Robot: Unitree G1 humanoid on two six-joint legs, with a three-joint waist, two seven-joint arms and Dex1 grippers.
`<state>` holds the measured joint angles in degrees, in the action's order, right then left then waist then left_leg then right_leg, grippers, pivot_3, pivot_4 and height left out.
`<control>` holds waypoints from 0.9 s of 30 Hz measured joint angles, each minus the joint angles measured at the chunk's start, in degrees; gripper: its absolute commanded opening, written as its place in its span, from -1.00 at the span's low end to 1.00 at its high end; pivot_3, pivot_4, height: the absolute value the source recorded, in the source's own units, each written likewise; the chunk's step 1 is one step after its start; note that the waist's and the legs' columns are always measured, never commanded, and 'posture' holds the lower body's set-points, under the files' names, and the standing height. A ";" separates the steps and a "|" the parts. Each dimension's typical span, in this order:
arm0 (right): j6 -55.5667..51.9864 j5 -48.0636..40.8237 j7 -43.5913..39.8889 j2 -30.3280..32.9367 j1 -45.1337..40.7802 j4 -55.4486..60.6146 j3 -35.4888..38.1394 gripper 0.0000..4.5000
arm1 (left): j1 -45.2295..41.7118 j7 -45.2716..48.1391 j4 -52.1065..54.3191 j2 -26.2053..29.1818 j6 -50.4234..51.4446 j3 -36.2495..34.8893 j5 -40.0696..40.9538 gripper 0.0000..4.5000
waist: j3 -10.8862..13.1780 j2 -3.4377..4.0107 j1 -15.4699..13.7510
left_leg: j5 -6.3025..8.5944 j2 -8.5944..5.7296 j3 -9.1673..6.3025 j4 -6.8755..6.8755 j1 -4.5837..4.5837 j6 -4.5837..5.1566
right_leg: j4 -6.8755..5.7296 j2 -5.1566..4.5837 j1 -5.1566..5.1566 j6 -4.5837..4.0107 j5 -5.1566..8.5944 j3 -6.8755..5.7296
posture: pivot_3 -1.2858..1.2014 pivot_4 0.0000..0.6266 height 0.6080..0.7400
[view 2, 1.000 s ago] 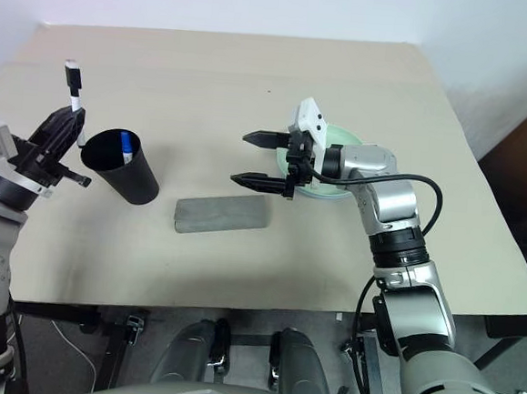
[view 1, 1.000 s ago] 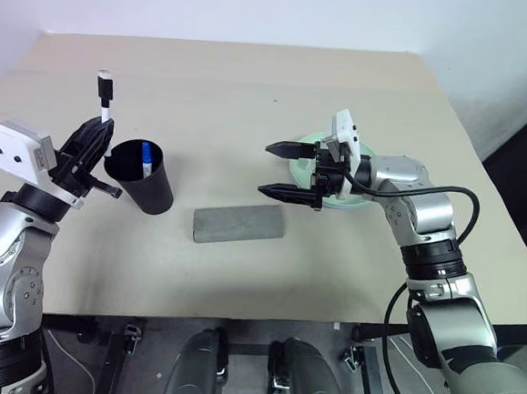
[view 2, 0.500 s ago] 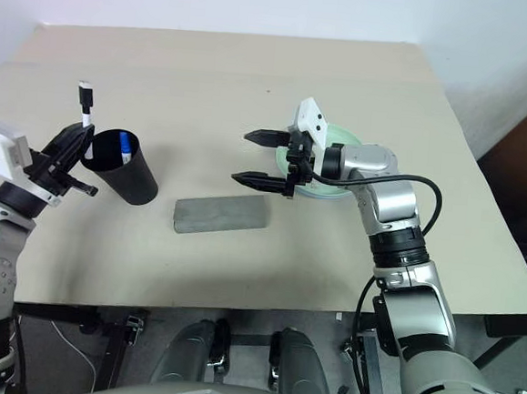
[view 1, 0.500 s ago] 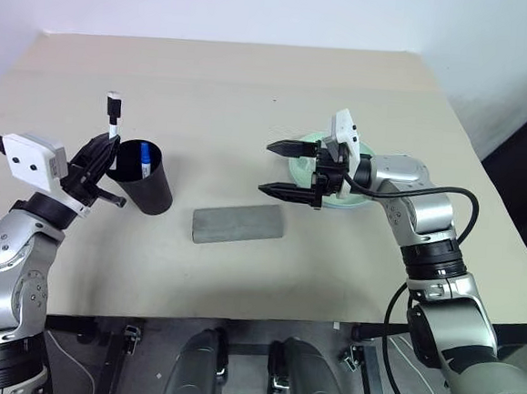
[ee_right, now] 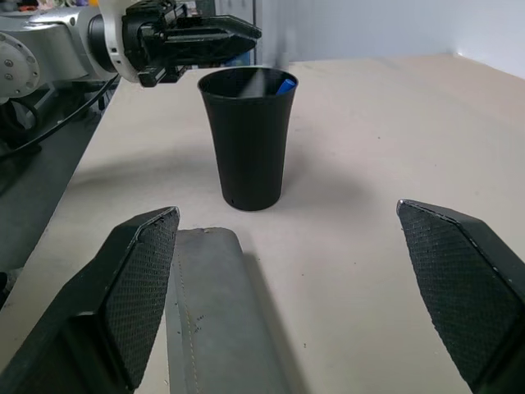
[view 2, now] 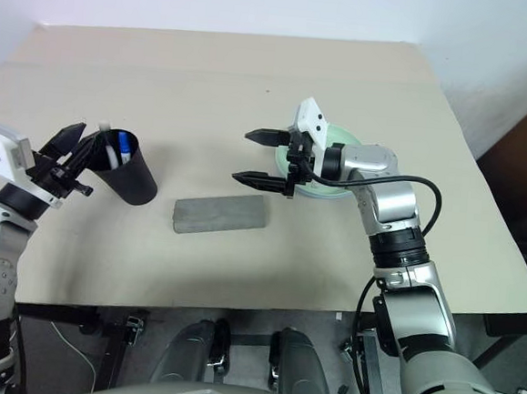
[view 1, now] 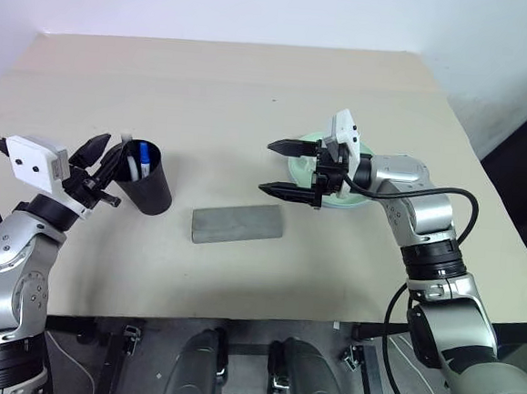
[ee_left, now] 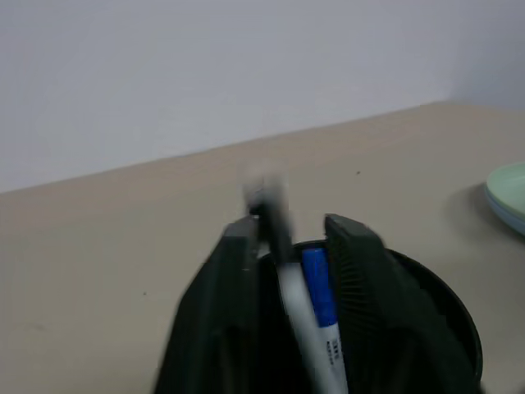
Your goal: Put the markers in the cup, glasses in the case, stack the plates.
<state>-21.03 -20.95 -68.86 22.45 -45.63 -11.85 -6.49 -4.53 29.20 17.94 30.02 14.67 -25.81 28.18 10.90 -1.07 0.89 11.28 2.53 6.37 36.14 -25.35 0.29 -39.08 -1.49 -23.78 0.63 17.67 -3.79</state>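
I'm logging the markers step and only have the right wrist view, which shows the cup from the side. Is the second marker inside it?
Observer: Yes. In the left wrist view, a white-barrelled marker stands in the cup beside the blue-capped one.
Operator: Is the left end effector gripping it?
Observer: The left end effector sits at the rim with its fingers parted.
Operator: And the plates?
Observer: The mint green plate lies on the light blue plate, just behind the open right end effector.
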 measured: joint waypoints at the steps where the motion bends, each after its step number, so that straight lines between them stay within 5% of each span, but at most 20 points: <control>1: 0.05 0.00 0.00 0.00 0.00 -0.03 0.00 1.00 | 0.14 0.00 0.00 0.00 -0.01 0.00 -0.02 0.27 | 0.00 0.00 0.01 | 0.00 0.00 0.00 0.00 0.00 0.00 | 0.00 0.00 0.00 0.00 0.00 0.00 | 0.03 -0.52 0.62; 6: 0.15 0.01 -0.01 0.05 0.03 -0.32 0.00 1.00 | 0.56 -0.14 0.00 -0.05 -0.22 0.02 -0.15 0.99 | 0.00 0.00 0.01 | 0.00 0.00 0.00 0.00 0.00 0.00 | 0.00 0.00 0.00 0.00 0.00 0.00 | 0.03 -0.52 0.62; 16: 0.25 0.00 -0.76 0.92 0.01 -2.02 0.02 1.00 | 4.96 0.49 3.70 1.59 3.02 -7.44 9.32 0.99 | 0.00 0.01 0.18 | 0.00 0.02 0.00 0.00 0.00 0.00 | -0.01 0.01 -0.02 0.00 0.00 0.00 | 0.03 -0.52 0.62; 27: 1.23 -0.69 -4.77 1.07 0.01 -3.27 0.13 1.00 | 19.14 14.57 7.99 3.77 2.65 -15.63 20.84 0.99 | 0.01 0.01 0.26 | 0.13 -0.01 -0.01 -0.01 -0.02 -0.16 | 0.06 -0.14 -0.05 -0.24 0.12 -0.01 | 0.03 -0.52 0.62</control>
<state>-19.80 -21.64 -73.64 23.52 -45.63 -15.11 -6.35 14.60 43.77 25.94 33.79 17.33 -41.44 49.02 10.90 -1.06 1.15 11.40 2.53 6.36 36.13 -25.37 0.12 -39.02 -1.63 -23.83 0.39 17.79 -3.80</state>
